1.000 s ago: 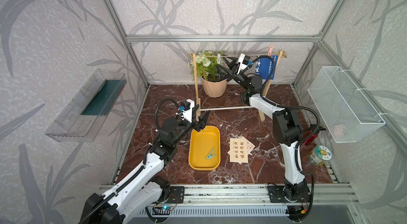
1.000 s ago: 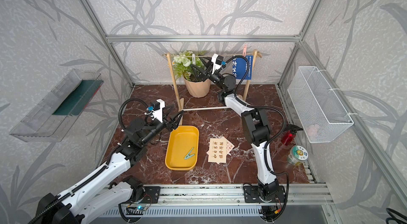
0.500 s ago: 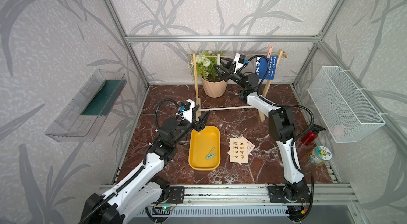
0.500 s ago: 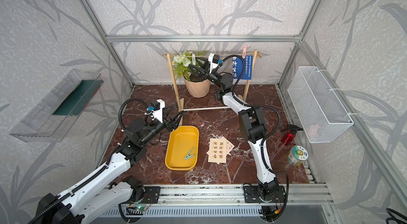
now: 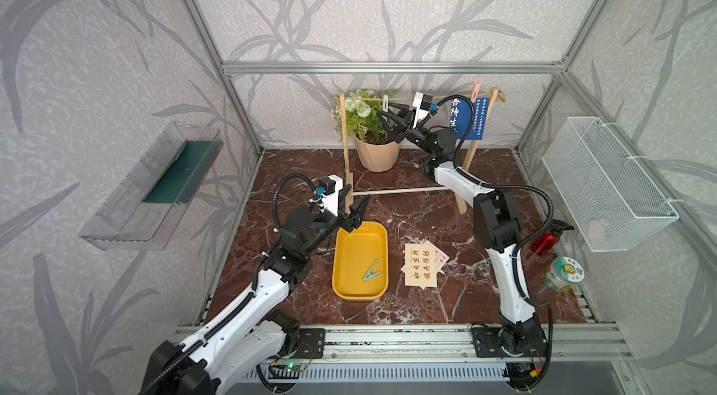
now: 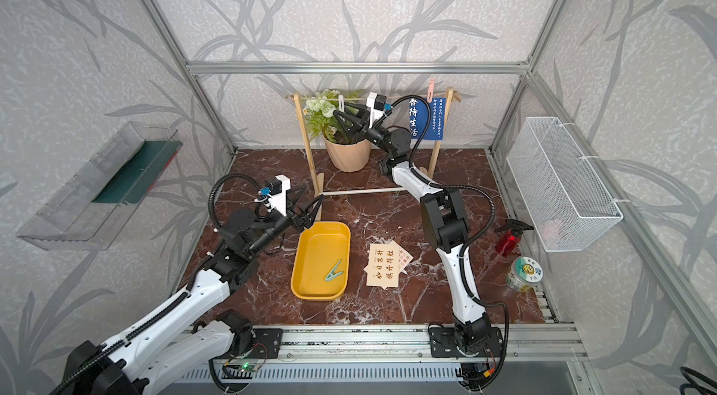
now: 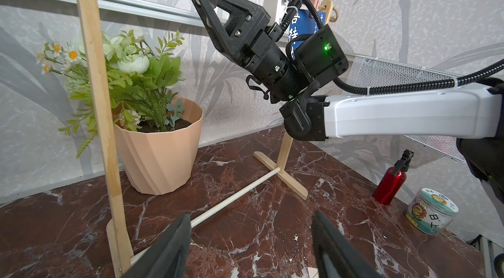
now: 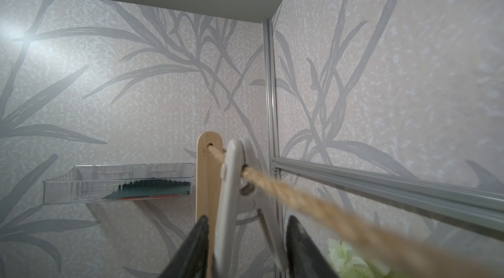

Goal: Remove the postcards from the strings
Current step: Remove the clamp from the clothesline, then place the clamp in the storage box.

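Observation:
A dark blue postcard [image 5: 468, 119] hangs from the jute string [image 6: 399, 97] at the rack's right end, held by a pink peg [image 5: 476, 88]. Two cream postcards [image 5: 421, 267] lie overlapped on the table. Near the left post a white peg [image 8: 231, 194] is clipped on the string [image 8: 300, 197]. My right gripper [image 8: 246, 219] is raised to it, open, one finger on each side of the peg with narrow gaps; both top views show this gripper [image 5: 385, 112] [image 6: 341, 110]. My left gripper [image 5: 359, 214] hovers open and empty over the yellow tray's far corner; its wrist view [image 7: 251, 235] shows only table between the fingers.
The yellow tray [image 5: 337, 257] holds a teal peg [image 5: 371, 271]. A potted plant [image 5: 378, 152] stands behind the rack, whose white crossbar [image 5: 395, 190] runs low. A red spray bottle [image 5: 543, 241] and a jar [image 5: 564, 274] sit right. A wire basket [image 5: 605, 187] and clear shelf [image 5: 155, 187] hang on the walls.
My right gripper has barely moved, already near the white peg, and its jaws have narrowed around it. The left arm has not moved.

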Robot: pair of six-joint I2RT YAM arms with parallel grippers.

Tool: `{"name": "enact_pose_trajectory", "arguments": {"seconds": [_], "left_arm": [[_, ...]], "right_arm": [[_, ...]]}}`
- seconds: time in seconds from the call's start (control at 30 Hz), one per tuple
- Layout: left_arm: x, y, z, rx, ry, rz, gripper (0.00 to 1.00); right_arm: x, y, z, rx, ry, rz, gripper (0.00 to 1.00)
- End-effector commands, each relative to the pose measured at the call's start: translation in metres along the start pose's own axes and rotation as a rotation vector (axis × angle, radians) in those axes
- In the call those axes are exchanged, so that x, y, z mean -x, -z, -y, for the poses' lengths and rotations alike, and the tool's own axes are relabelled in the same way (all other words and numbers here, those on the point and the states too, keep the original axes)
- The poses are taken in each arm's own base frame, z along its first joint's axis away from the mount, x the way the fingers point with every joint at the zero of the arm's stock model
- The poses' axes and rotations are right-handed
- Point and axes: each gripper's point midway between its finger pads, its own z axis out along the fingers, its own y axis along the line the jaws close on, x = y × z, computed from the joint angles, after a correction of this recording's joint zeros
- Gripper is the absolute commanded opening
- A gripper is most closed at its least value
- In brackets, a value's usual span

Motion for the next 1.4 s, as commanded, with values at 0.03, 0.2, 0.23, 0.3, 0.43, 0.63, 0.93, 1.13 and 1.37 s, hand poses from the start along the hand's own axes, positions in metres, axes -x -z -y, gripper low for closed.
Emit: {"name": "enact_pose_trajectory", "arguments": {"seconds": [0.03,0.2,0.23,0.3,0.43,0.63,0.93,1.13,1.37], "left_arm": [[0.019,0.003,0.006,-0.017,-0.017,0.053,0.71],[0.02,0.003,0.005,-0.012,-0.02,0.056,0.71],[0.02,0.003,0.006,-0.013,-0.02,0.054,0.71],[0.02,0.004,0.005,-0.012,-0.019,0.055,0.71],[0.02,0.003,0.005,-0.011,-0.019,0.055,0.71],[0.021,0.003,0.005,-0.009,-0.02,0.058,0.71],[0.022,0.004,0.005,-0.01,-0.02,0.062,0.71],[0.023,0.007,0.003,0.007,-0.026,0.07,0.71],[0.019,0.026,-0.029,0.197,-0.031,0.117,0.7]], "right_arm": [[0.005,-0.004,-0.008,0.04,0.025,0.022,0.39],[0.006,-0.004,-0.008,0.038,0.026,0.022,0.32],[0.006,-0.004,-0.008,0.039,0.026,0.021,0.29],[0.007,-0.004,-0.008,0.038,0.027,0.022,0.28],[0.007,-0.004,-0.008,0.041,0.03,0.018,0.24],[0.002,-0.001,-0.01,0.037,0.025,-0.002,0.1],[-0.021,0.022,-0.02,-0.002,0.019,-0.049,0.0],[-0.042,0.039,-0.07,0.012,0.046,-0.136,0.0],[-0.108,0.084,-0.165,-0.044,-0.032,-0.429,0.0]]}}
